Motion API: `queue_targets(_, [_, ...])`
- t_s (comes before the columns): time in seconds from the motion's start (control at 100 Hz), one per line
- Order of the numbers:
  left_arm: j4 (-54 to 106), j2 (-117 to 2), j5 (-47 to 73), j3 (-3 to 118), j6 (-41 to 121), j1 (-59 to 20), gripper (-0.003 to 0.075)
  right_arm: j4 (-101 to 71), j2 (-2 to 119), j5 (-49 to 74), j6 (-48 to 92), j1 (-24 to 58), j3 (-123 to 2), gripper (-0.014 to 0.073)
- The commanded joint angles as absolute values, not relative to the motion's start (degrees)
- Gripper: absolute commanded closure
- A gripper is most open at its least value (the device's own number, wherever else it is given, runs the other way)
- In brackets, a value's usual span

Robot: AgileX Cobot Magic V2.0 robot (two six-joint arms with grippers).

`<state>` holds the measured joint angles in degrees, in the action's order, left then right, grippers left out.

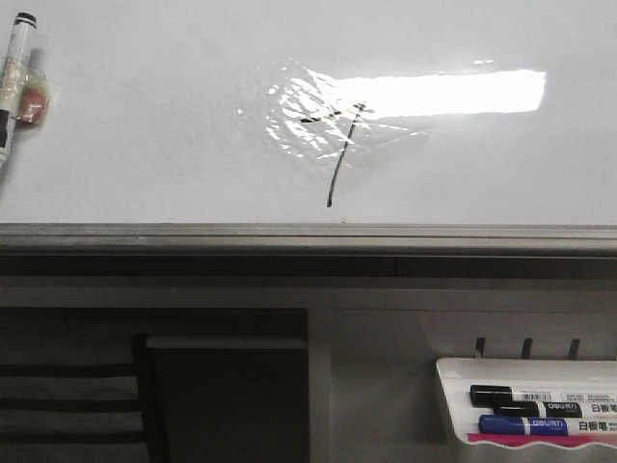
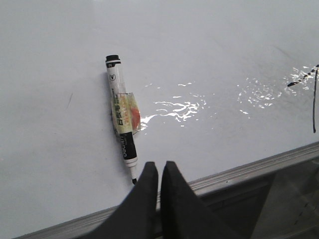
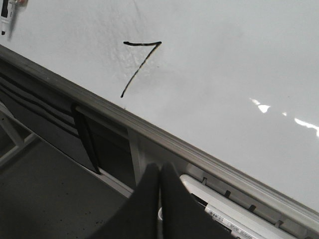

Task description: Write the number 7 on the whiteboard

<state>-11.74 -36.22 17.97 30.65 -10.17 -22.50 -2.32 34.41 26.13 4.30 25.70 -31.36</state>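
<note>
The whiteboard (image 1: 145,116) fills the upper front view, glossy white with a grey edge rail. A black number 7 (image 1: 335,159) is drawn near its middle, over a wrinkled shiny patch; it also shows in the right wrist view (image 3: 137,64). A black marker (image 2: 121,117) with a taped yellow band lies on the board at the far left (image 1: 13,68), uncapped tip toward the rail. My left gripper (image 2: 159,167) is shut and empty, just off the marker's tip above the rail. My right gripper (image 3: 160,168) is shut and empty, below the rail by the marker tray.
A white marker tray (image 1: 453,371) hangs below the rail at the right, holding a black marker (image 1: 525,395) and a blue marker (image 1: 535,424). A dark open frame (image 1: 145,386) sits under the board at the left. A bright glare (image 1: 453,94) lies on the board.
</note>
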Motion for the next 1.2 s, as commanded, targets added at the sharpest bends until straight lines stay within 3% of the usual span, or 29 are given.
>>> queue_targets(0.0, [-12.02, -36.54, 13.53, 32.26, -10.33, -22.96, 0.0741, -2.22, 34.19, 22.4, 3.91, 25.27, -32.89, 0.0665])
queue_targets(0.37, [-11.87, -34.17, 12.69, 30.57, -10.33, -22.04, 0.0741, -2.22, 34.19, 22.4, 3.91, 25.27, -32.89, 0.0665])
queue_targets(0.72, [-2.18, -15.08, 8.97, 11.94, -10.87, -7.06, 0.0741, -2.22, 34.19, 22.4, 3.91, 25.27, -32.89, 0.0665])
queue_targets(1.05, [-1.63, 1.28, 4.42, -0.46, -10.87, -4.58, 0.0741, -2.22, 34.19, 22.4, 3.91, 25.27, -32.89, 0.0665])
queue_targets(1.19, [-1.87, 1.45, 2.43, -1.9, -10.87, -4.7, 0.0741, -2.22, 34.19, 22.54, 3.91, 25.27, -32.89, 0.0665])
